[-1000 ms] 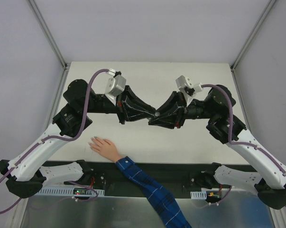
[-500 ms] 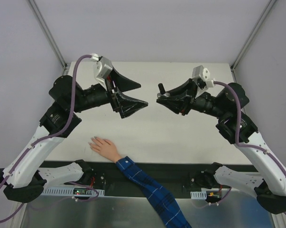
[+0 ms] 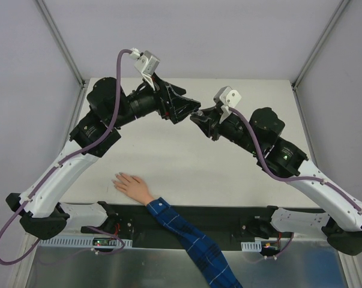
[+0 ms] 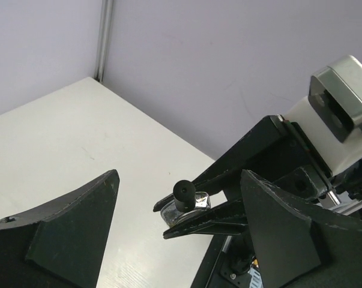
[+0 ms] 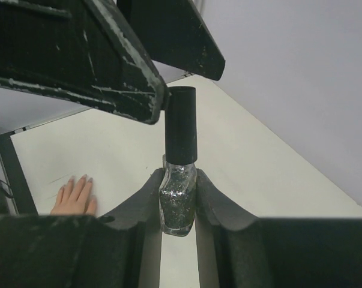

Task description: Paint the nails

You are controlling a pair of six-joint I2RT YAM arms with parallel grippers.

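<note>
My right gripper (image 5: 179,180) is shut on a small glass bottle (image 5: 177,201) of dark glitter polish, held tipped toward my left gripper with its black cap (image 5: 181,126) on. My left gripper (image 4: 179,178) is open, and its wide-spread fingers (image 5: 108,60) stand on either side of the cap (image 4: 184,192). One fingertip sits right beside the cap. Both grippers meet in the air over the far middle of the table (image 3: 229,174). The pale hand (image 3: 131,185) lies flat near the front left, fingers spread, and its nails (image 5: 83,179) are tiny. A blue plaid sleeve (image 3: 193,240) covers the arm.
The white table is boxed in by grey walls with metal corner posts (image 3: 60,42). A black strip (image 3: 193,217) with both arm bases runs along the near edge. The sleeve crosses that strip toward the bottom.
One second ago both grippers met high over the table with the left shut. They then drew apart and the left opened. Now they are together again, about as high but farther back.
</note>
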